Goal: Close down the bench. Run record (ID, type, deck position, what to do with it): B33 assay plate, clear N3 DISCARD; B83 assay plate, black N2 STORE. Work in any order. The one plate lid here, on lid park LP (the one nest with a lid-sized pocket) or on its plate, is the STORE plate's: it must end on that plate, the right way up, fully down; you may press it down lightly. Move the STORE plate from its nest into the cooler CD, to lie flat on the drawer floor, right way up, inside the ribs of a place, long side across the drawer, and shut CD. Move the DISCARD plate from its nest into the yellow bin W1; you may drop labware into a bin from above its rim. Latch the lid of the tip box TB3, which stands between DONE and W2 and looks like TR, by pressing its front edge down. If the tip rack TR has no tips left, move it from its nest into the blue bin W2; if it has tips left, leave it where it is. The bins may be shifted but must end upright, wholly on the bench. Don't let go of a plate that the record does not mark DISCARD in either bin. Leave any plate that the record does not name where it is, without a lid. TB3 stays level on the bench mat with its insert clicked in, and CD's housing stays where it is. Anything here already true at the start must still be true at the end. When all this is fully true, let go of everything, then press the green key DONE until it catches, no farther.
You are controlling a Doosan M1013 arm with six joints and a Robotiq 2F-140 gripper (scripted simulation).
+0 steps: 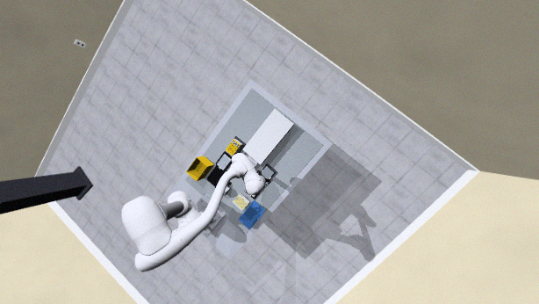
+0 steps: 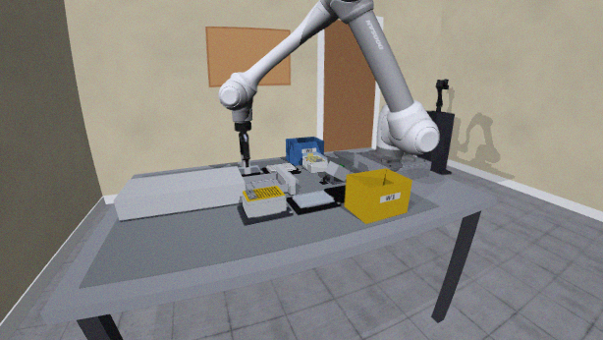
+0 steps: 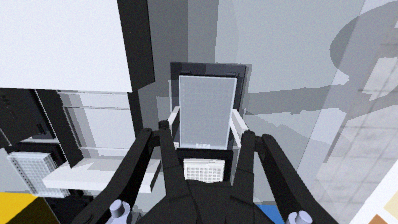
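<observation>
From overhead I see my white arm [image 1: 206, 211] sweeping across the tabletop [image 1: 246, 110], its wrist bulk hiding the claw [image 1: 259, 179] beneath it, so I cannot see the fingers from here. A small dark nest with a pale plate [image 1: 268, 172] pokes out just beside the claw. The yellow bin [image 1: 199, 168] sits well off to one side of it, beyond a second pale plate [image 1: 223, 162]. The blue bin [image 1: 252, 214] lies near the claw on the other side, with a yellowish tip box [image 1: 240, 201] between them. A long white housing [image 1: 274, 135] stretches away past the claw.
</observation>
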